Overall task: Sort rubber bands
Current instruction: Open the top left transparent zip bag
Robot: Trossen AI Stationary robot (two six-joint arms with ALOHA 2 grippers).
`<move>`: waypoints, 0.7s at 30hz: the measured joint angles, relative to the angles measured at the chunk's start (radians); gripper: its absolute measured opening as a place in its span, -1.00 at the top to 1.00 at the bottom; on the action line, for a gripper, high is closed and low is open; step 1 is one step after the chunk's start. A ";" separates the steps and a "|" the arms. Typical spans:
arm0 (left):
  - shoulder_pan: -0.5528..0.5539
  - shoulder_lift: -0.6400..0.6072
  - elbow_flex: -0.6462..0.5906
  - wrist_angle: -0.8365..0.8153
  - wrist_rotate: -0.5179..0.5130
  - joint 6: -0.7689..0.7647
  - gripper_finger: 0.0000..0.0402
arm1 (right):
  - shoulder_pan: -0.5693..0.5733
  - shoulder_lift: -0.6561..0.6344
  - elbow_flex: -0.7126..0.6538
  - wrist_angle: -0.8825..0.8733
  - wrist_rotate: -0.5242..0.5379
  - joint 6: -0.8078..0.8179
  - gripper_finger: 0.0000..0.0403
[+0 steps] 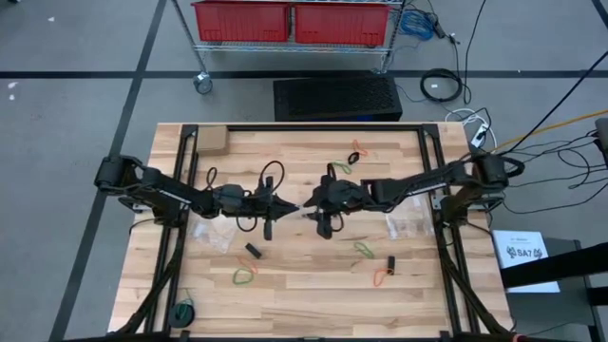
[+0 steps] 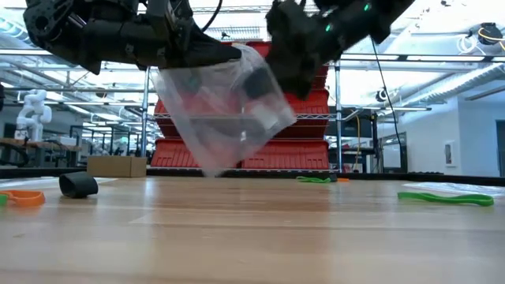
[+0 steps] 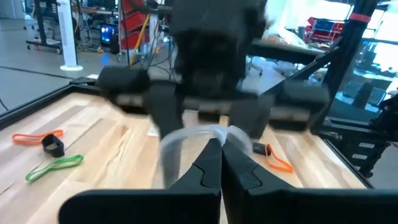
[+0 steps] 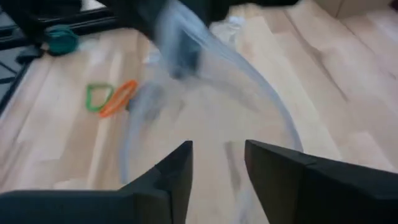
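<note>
Hanging above mid-table, a clear plastic bag [image 2: 229,110] is pinched at its rim by the left gripper [image 1: 288,206], fingers closed tight on the film. Right gripper [image 1: 309,211] faces it at the bag's mouth, fingers [image 4: 174,168] parted, the clear film between them. Rubber bands lie loose on the table [image 1: 304,275]: a green band [image 1: 364,250] and an orange band [image 1: 381,277] near the right side, a green-and-orange pair [image 1: 245,276] toward the left front. A black loop [image 2: 78,184] rests flat on the wood.

rubber bands [image 1: 364,249] | green, orange, black loops | flat, scattered on the wood
</note>
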 joint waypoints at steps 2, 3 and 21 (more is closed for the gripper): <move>0.000 0.000 0.000 0.005 0.000 0.000 1.00 | -0.010 0.034 0.000 0.055 -0.017 0.026 0.43; 0.000 0.000 0.000 0.008 0.000 0.000 1.00 | -0.012 0.051 0.000 0.088 -0.033 0.037 0.47; 0.000 0.000 0.000 0.033 0.000 0.008 1.00 | -0.018 0.134 -0.001 0.329 -0.057 0.075 0.54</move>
